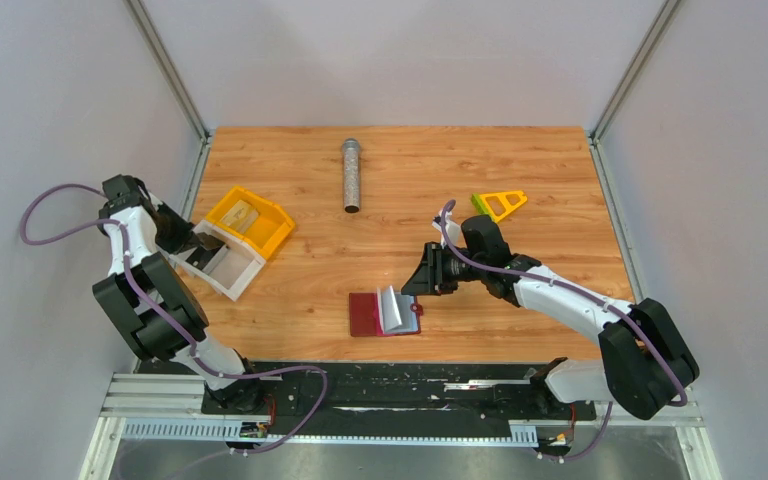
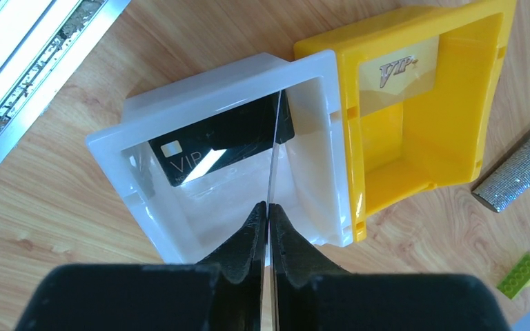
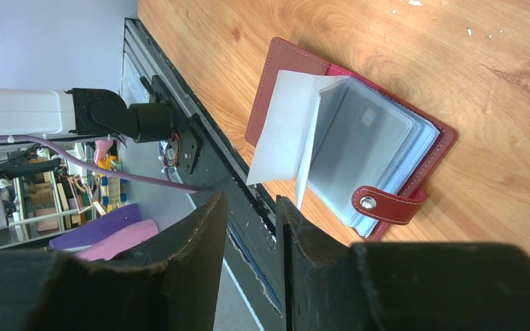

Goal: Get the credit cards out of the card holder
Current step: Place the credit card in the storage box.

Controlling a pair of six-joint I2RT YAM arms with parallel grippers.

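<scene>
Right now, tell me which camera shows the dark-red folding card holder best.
The right wrist view: the dark-red folding card holder lies open up close, snap tab and blue-grey pockets plain. The top external view shows it small and open, without detail. The left wrist view does not show it.

The top view looks down from above and behind the arms over the whole table (image 1: 520, 160). The left wrist view looks close along the left claw (image 2: 268, 210) into the white tray (image 2: 207, 89) and yellow tray (image 2: 400, 34) ahead. The right wrist view, beyond the right claw (image 3: 250, 200), frames the card holder (image 3: 359, 138); the top view shares both spots.
</scene>
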